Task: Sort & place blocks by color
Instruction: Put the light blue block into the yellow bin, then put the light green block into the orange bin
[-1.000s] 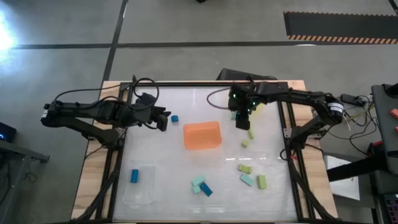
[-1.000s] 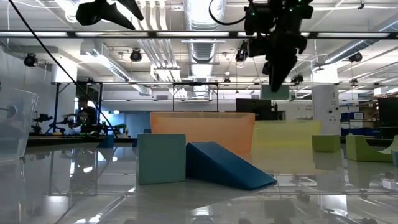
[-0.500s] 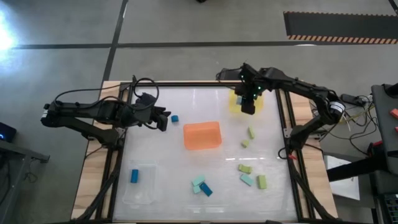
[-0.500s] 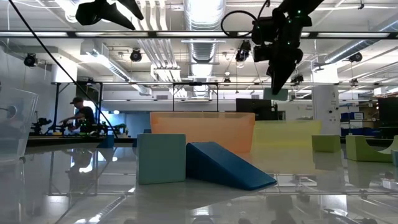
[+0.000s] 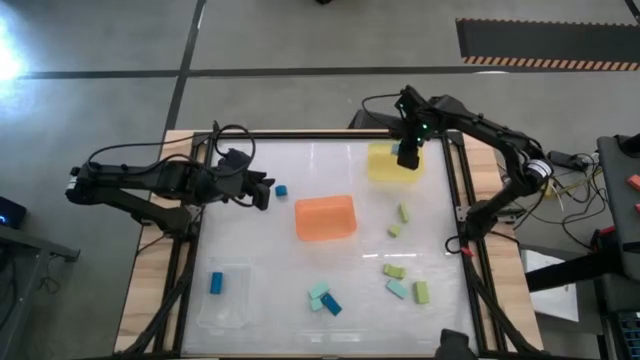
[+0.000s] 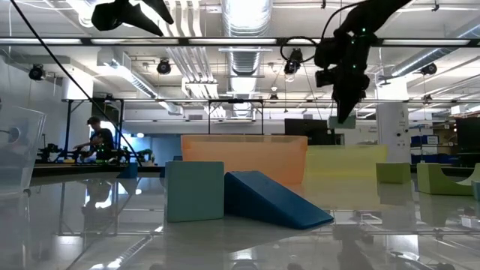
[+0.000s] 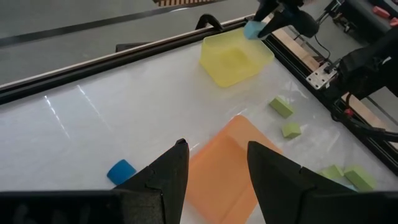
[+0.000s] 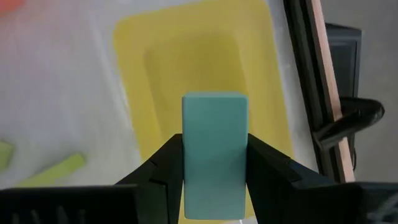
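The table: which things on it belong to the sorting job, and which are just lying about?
Part of the job:
- teal block held in the right gripper over the yellow tray
- loose blocks
- orange tray
- clear tray

Just lying about:
- cables by the left arm

Two dark jointed arms (image 5: 150, 180), black looped cables, green indicator lights

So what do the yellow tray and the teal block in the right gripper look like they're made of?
Yellow tray: probably thin translucent plastic, glossy; the table shows faintly through its walls. Teal block, held in the right gripper above that tray: matte and opaque with crisp edges, likely painted wood or dense foam; the pictures cannot settle which.
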